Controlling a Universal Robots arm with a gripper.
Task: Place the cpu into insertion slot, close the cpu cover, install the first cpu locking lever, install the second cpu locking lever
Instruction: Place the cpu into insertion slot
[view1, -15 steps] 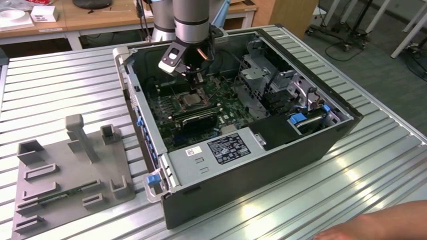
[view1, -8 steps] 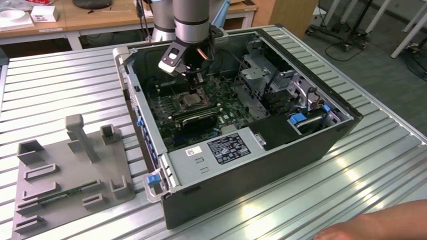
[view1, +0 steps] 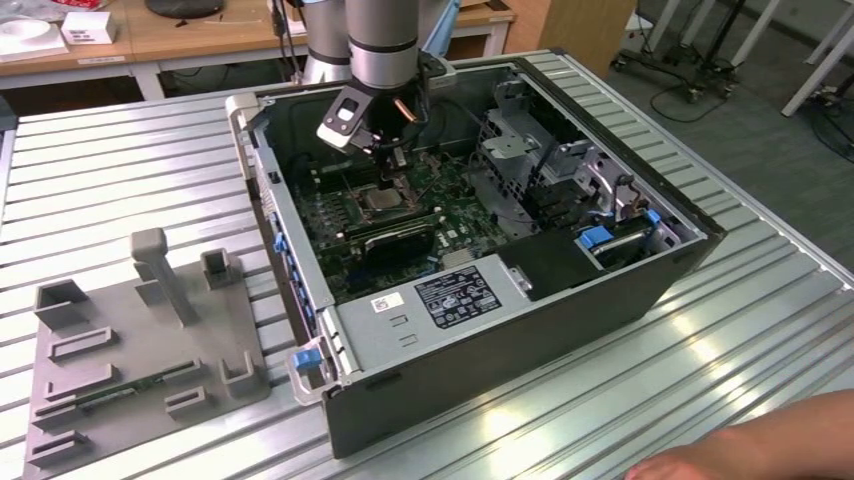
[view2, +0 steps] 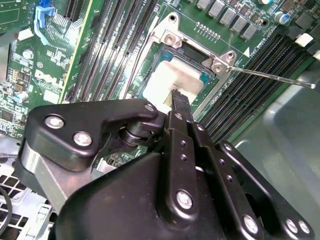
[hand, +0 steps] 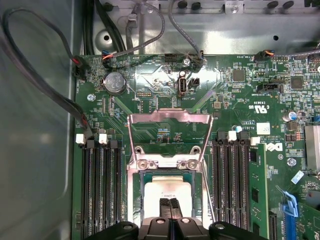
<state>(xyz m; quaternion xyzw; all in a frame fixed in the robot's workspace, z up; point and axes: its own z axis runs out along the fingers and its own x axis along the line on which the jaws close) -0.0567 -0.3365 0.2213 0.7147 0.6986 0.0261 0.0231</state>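
exterior view: high, far, onto case (view1: 534, 340) | both wrist views: close above insertion slot (hand: 167, 173) (view2: 192, 52)

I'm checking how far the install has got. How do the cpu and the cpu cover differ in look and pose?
The cpu is a solid pale square; the cpu cover is a silvery frame with a cut-out middle showing green board. The cpu lies flat in the insertion slot; the cpu cover is swung open, clear of it. Both are roughly square but the cpu cover is larger.
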